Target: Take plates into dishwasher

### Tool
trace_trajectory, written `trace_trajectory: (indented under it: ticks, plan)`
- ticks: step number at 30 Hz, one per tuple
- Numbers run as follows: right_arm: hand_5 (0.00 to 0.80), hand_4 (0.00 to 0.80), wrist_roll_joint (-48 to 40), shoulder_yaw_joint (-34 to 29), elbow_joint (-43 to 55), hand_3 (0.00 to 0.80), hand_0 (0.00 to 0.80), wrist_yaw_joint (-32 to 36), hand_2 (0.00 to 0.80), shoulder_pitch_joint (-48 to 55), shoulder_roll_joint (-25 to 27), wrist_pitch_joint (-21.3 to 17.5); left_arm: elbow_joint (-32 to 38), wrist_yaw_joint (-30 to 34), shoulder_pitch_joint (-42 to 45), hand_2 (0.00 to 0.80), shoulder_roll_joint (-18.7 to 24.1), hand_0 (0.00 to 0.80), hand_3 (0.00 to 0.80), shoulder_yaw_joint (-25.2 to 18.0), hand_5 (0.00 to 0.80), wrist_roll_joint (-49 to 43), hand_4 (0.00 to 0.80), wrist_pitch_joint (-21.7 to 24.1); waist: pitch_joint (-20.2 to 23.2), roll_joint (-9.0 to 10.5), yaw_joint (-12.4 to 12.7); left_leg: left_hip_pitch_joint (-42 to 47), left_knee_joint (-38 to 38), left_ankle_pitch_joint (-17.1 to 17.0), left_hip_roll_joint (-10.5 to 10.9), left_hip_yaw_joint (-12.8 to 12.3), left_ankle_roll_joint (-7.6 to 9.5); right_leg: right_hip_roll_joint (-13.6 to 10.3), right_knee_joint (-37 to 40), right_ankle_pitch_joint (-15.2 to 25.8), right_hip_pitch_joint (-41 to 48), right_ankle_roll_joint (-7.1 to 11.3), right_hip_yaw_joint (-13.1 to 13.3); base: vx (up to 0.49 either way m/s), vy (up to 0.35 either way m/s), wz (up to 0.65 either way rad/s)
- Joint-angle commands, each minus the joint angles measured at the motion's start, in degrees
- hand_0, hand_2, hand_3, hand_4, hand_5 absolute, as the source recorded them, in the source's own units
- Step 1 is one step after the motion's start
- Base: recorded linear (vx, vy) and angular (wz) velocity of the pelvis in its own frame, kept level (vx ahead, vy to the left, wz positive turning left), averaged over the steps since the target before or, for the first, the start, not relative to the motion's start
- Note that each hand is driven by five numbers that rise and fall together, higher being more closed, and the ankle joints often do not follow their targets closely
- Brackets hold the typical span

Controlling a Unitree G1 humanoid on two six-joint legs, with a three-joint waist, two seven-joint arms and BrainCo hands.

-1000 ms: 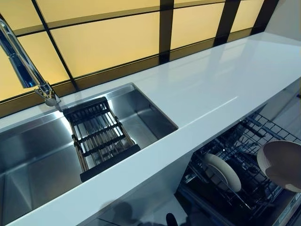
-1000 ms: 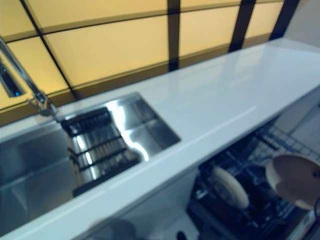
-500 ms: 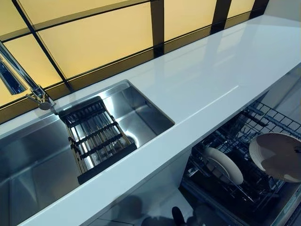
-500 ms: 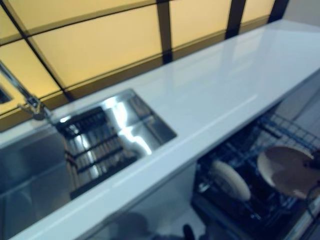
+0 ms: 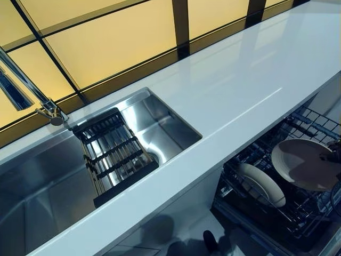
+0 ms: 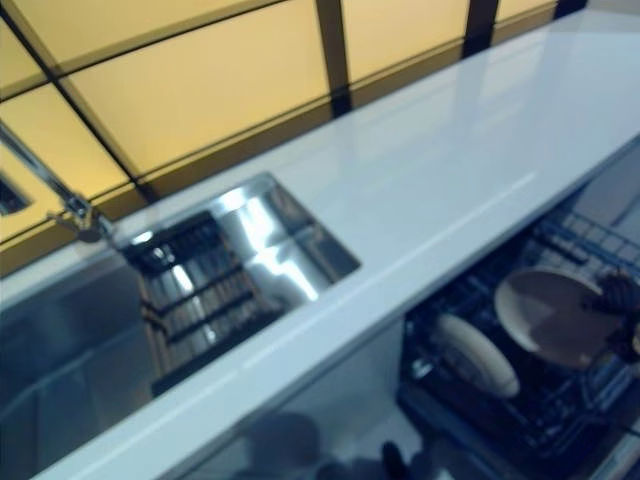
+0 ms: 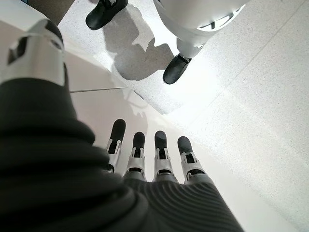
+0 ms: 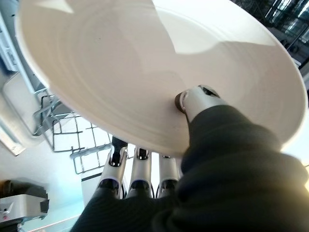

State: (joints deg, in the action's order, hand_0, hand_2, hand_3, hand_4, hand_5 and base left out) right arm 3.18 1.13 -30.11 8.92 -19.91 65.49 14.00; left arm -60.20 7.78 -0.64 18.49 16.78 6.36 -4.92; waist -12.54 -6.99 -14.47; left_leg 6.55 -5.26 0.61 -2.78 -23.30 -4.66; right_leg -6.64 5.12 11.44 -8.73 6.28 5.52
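My right hand is shut on a white plate, thumb on its upper face and fingers under its rim. In the left eye view the plate hangs tilted over the open dishwasher's lower rack, with the hand at its right edge. A second white plate stands on edge in the rack, just left of the held one. My left hand is open and empty, its fingers straight and pointing down at the floor.
A white counter runs above the dishwasher. A steel sink at the left holds a dark drain rack below a tap. Yellow window panels line the back.
The held plate has moved left and lower over the rack, closer to the standing plate. The camera has also shifted slightly.
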Motion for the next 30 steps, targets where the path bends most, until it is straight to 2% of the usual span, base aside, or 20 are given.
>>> trace_trajectory:
  ticks: [1,9,16,23,30]
  plan:
    - [0.800,0.800,3.8,3.2,-2.4,0.800,0.800,-1.4,0.800,-7.2,-2.1,0.4,1.1,-1.5,-5.3,0.000,4.0,0.000,0.000,-1.5,0.000,0.0,0.000,1.3,0.6,2.74,1.7,0.5,0.5,1.3,1.8,4.5,2.17,-0.2,-0.2,-2.6,2.5,3.12,-2.9,0.000,0.000,0.00]
    - [0.800,0.800,4.0,7.7,-7.1,0.800,0.800,-1.1,0.800,-10.8,-4.2,2.2,1.9,-1.6,-5.5,0.000,3.8,0.000,0.000,-0.5,0.000,0.0,0.000,1.3,0.0,1.79,2.8,0.1,0.7,1.1,2.0,5.0,2.01,-0.8,-0.1,-2.5,2.3,3.15,-3.4,-0.001,0.003,0.01]
    - [0.800,0.800,6.4,10.2,-10.6,0.800,0.800,-0.7,0.800,-11.3,-8.6,5.5,2.6,0.0,-5.4,0.000,3.7,0.000,0.000,-0.1,0.000,-0.9,0.000,1.6,0.0,0.78,3.6,0.3,0.6,0.9,2.1,5.4,1.88,-1.2,-0.1,-2.6,2.7,3.23,-3.9,0.001,0.018,0.05]
    - [0.800,0.800,7.9,12.2,-12.4,0.800,0.800,0.5,0.800,-11.5,-13.0,6.7,3.0,0.4,-5.8,0.000,3.3,0.000,0.000,0.3,0.000,-1.4,0.000,1.3,0.3,0.66,4.3,0.4,0.6,0.9,2.1,5.9,1.97,-1.2,-0.1,-2.7,3.0,3.22,-3.9,0.001,0.007,0.03]
    - [0.800,0.800,10.3,14.1,-12.7,0.800,0.800,0.8,0.800,-10.7,-16.6,8.1,4.3,0.2,-6.7,0.000,2.9,0.000,0.000,0.5,0.000,-1.5,0.000,-0.9,0.4,0.89,4.6,0.4,0.5,0.8,2.1,6.3,2.10,-1.1,-0.1,-2.6,3.2,3.22,-3.7,0.000,0.000,0.00]
